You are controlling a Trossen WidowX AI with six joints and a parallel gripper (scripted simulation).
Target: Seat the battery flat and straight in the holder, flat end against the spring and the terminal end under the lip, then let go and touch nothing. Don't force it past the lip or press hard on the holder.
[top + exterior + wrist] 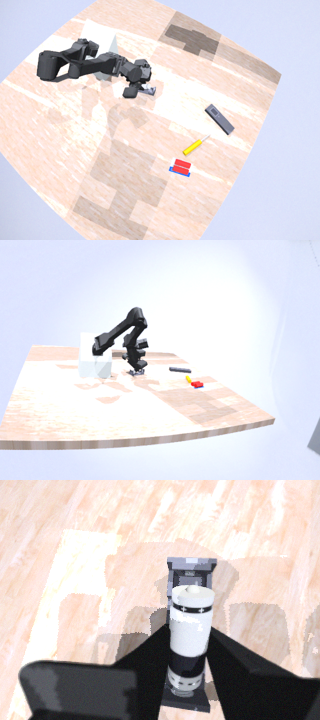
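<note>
My gripper (187, 631) (140, 89) (137, 368) is shut on the white battery (189, 625) (147, 86), which has a black band near its tip. In the wrist view the battery lies lengthwise over the dark grey holder (192, 568) (151, 90) (136, 372). Its terminal end points at the holder's far lip. The spring (184, 684) shows at the near end, just behind the battery's flat end. The battery is tilted, nose a little high above the holder. The fingers hide the holder's sides.
A white block (94, 361) (108, 51) stands by the arm's base. A dark remote (219, 119) (180, 369), a yellow screwdriver (192, 147) (188, 378) and a pack of red cells (181, 167) (197, 384) lie well to the right on the wooden table (77, 144).
</note>
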